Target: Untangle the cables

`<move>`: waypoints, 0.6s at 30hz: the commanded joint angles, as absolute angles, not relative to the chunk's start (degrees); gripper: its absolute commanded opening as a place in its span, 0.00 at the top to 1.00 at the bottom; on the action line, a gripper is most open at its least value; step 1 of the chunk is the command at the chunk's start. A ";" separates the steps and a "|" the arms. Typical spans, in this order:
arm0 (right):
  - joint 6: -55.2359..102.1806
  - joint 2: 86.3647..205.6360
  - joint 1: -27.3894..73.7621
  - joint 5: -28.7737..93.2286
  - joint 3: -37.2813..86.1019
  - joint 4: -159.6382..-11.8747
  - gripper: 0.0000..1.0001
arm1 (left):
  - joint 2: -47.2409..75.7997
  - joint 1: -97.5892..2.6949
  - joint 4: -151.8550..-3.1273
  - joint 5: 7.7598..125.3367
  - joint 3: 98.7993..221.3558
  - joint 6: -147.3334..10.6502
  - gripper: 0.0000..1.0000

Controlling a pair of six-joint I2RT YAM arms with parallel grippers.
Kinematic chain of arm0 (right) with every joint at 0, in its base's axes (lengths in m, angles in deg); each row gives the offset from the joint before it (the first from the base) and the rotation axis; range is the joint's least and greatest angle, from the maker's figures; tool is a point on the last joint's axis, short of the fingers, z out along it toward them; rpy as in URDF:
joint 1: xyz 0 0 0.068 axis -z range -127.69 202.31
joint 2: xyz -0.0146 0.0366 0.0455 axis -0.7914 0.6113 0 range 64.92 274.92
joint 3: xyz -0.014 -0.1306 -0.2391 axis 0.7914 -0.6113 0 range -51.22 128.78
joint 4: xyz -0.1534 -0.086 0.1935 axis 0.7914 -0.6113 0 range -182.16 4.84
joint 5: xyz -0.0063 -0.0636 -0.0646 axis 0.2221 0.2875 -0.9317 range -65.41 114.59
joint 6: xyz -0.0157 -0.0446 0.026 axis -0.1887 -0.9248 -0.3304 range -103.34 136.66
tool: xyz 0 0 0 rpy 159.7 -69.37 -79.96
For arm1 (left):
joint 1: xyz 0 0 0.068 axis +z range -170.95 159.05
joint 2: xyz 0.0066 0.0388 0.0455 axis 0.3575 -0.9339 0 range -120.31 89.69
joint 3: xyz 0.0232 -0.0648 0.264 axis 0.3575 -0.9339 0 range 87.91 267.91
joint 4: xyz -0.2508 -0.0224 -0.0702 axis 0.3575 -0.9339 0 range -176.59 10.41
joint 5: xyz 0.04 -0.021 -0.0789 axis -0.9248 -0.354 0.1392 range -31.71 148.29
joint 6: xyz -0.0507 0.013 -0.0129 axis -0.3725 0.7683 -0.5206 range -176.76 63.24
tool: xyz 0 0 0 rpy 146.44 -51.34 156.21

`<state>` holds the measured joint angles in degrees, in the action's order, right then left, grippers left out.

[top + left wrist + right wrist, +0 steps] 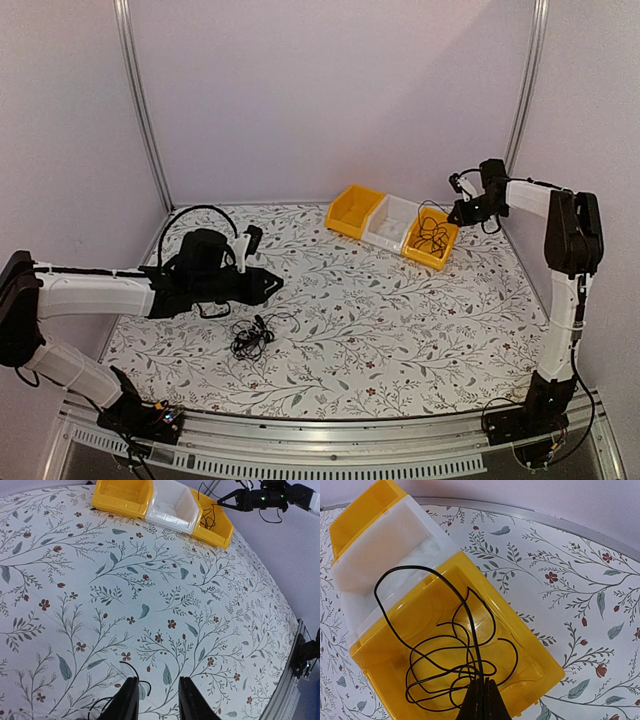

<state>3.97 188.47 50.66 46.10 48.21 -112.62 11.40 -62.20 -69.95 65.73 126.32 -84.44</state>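
Upper right: right pincer (482, 702) clamped on cable (470, 671) in yellow bin (535, 655) (loops rise past rim); left pincer (157, 700) parted, near second clump (252, 338).

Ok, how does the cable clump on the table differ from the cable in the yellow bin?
The table clump lies on the cloth; the bin cable sits inside a yellow bin. The table clump is a small tight scribble; the bin cable spreads in wide loops, one rising over the rim. The right gripper is shut on the bin cable; the table clump is ungripped, the left gripper open. Both are thin black wire.
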 commanded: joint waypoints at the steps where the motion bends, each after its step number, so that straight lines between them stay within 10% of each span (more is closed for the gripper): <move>1: 1.81 188.72 49.76 39.38 47.81 -113.59 1.00 | 10.58 -62.65 -68.96 66.57 127.10 -84.37 0.74; 18: -5.88 188.47 45.24 28.23 52.31 -121.41 1.00 | 8.04 -62.72 -67.62 67.76 127.37 -83.67 0.74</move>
<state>-3.53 185.97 47.93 31.31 47.65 -117.39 8.89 -62.20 -69.35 66.67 126.39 -84.36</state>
